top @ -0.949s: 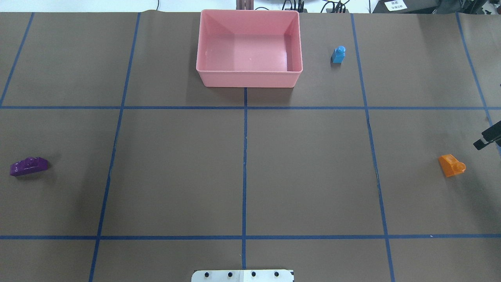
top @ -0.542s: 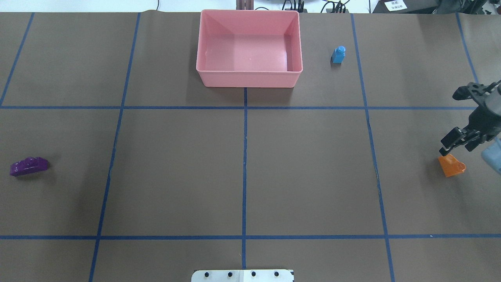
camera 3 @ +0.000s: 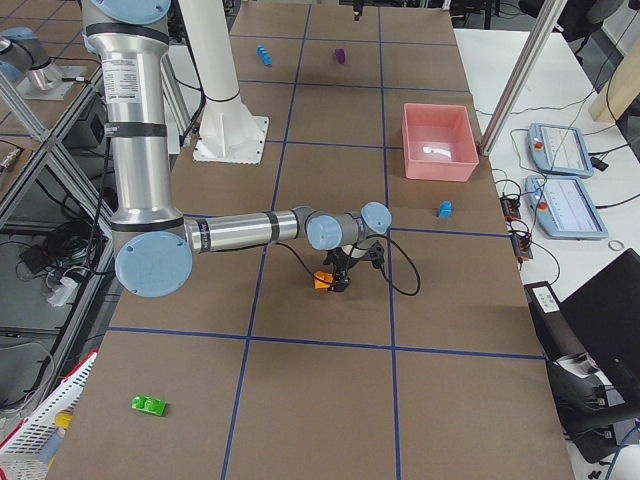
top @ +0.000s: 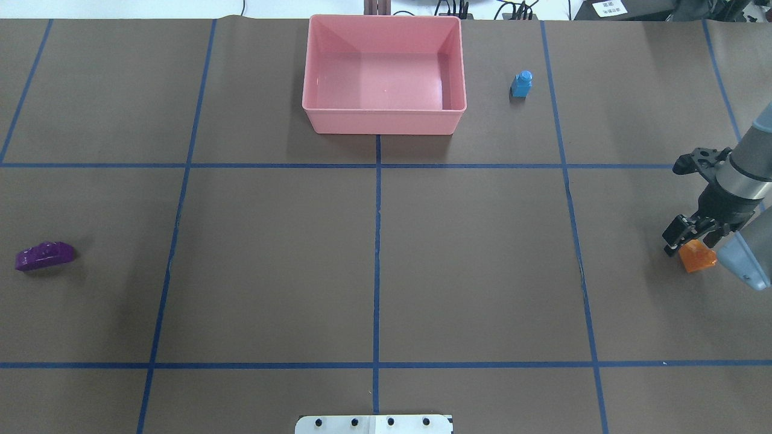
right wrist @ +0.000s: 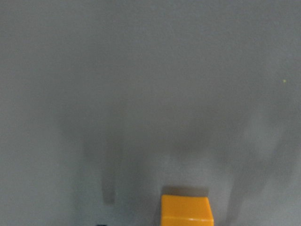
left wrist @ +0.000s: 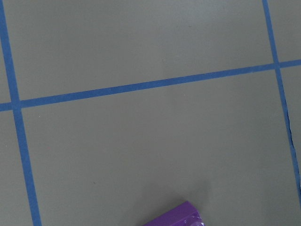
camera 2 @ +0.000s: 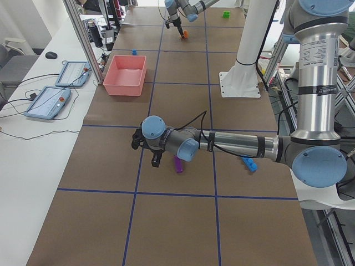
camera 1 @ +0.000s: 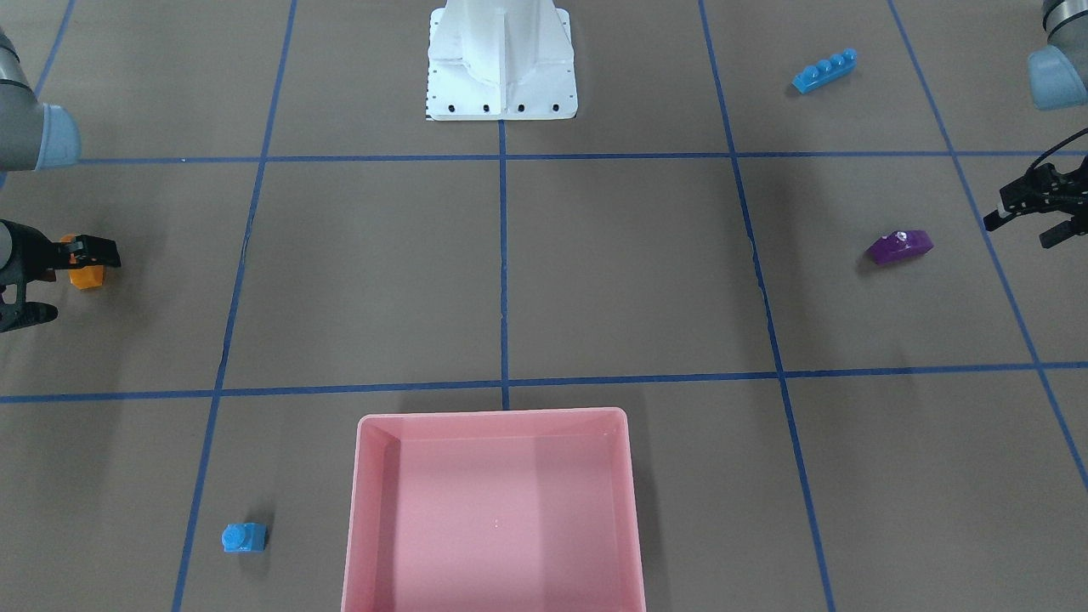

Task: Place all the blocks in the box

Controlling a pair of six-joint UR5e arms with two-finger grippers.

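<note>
Front-facing view: the pink box (camera 1: 493,415) sits at six o'clock, with the small blue brick (camera 1: 244,537) on the table outside it at seven. At nine o'clock the right gripper (camera 1: 61,283) has its fingers spread wide. The orange brick (camera 1: 85,277) lies on the table by the upper finger, probably between the two, though the gripper itself hides that. At three o'clock the left gripper (camera 1: 1022,229) is likewise spread wide and holds nothing, near the purple brick (camera 1: 899,247) but apart from it. The long blue brick (camera 1: 824,70) lies at one o'clock and the white robot base (camera 1: 501,59) at twelve.

Overhead view: the box is at twelve, the purple brick at nine. The orange brick is at three, just beside the two visible right fingertips.

Left side view: the green brick (camera 2: 226,14) rests on the table at one o'clock.

Right side view: the green brick is at seven, well apart from the box.

Left wrist view: a purple corner shows at six.

Right wrist view: the orange brick lies at six, on the table.
</note>
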